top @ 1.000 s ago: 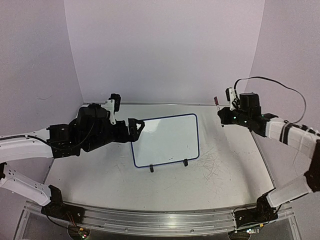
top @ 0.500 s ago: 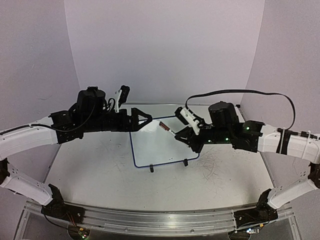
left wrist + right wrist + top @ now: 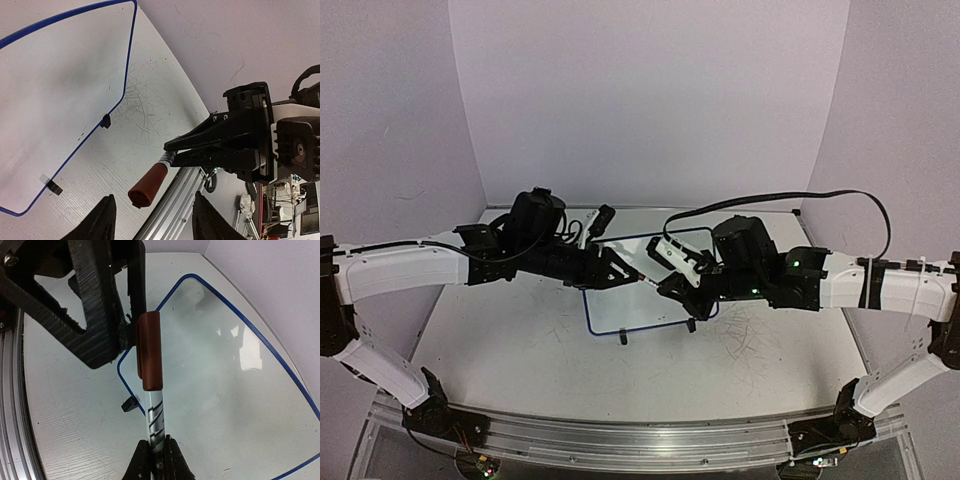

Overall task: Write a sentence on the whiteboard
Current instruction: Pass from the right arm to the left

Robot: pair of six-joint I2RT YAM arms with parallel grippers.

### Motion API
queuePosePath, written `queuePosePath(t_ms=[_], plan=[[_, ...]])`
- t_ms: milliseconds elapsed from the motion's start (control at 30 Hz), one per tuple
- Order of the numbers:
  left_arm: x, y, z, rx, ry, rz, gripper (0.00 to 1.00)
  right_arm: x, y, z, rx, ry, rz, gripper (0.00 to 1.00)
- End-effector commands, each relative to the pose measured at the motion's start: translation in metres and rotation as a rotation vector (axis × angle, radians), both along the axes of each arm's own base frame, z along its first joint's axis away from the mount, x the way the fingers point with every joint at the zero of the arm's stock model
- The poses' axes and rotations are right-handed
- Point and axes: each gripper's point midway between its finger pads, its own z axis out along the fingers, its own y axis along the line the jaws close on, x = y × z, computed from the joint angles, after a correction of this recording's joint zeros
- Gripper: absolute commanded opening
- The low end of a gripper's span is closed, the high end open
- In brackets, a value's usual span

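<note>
In the top view, the black left gripper point(image 3: 625, 272) and the black right gripper point(image 3: 670, 287) meet almost tip to tip in the air. A slim white-barrelled marker point(image 3: 651, 283) bridges the gap between them. The small rectangular whiteboard with a thin dark-blue rim point(image 3: 635, 312) lies on the table directly beneath both grippers. The part of it that shows is bare.

In the left wrist view, the marker's red-brown cap point(image 3: 148, 184) sits between the left gripper's two fingers with a gap on either side. The jaws are parted around the cap and not pinching it. Across from them, the right gripper clamps the barrel. The whiteboard lies up and to the left of these fingers and carries no writing. A black clip foot point(image 3: 105, 121) sits on its rim, and the scuffed white tabletop point(image 3: 150, 110) lies beside it.

In the right wrist view, the right fingers point(image 3: 141, 462) are clenched on the silver-patterned barrel. The cap stands straight ahead of them, with one left finger close against its side. The board spreads out below and beyond, clean apart from reflections.

The task looks barely begun. The marker is in hand but capped, and no sentence is on the board. What is left is to pull off the cap, lower the tip to the board, and do all of the writing.
</note>
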Motion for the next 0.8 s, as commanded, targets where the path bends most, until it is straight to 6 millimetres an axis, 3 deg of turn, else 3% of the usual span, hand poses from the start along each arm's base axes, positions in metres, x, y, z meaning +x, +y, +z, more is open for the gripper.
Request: queuePosePath(t_ms=[0, 133, 300, 633, 767], plan=[[-0.003, -0.012, 0.022, -0.064, -0.016, -0.066, 0.48, 0.003, 0.007, 0.018, 0.032, -0.043, -0.002, 0.00], [-0.003, -0.017, 0.021, -0.077, -0.003, -0.083, 0.41, 0.002, 0.008, 0.019, 0.032, -0.048, 0.005, 0.00], [-0.001, -0.020, 0.020, -0.086, 0.008, -0.080, 0.39, 0.001, 0.008, 0.020, 0.033, -0.054, 0.014, 0.00], [0.004, -0.022, 0.029, -0.126, 0.008, -0.054, 0.47, -0.005, 0.009, 0.018, 0.034, -0.044, 0.032, 0.00], [0.009, -0.020, 0.030, -0.130, 0.003, -0.032, 0.43, -0.008, 0.010, 0.020, 0.043, -0.045, 0.039, 0.00]])
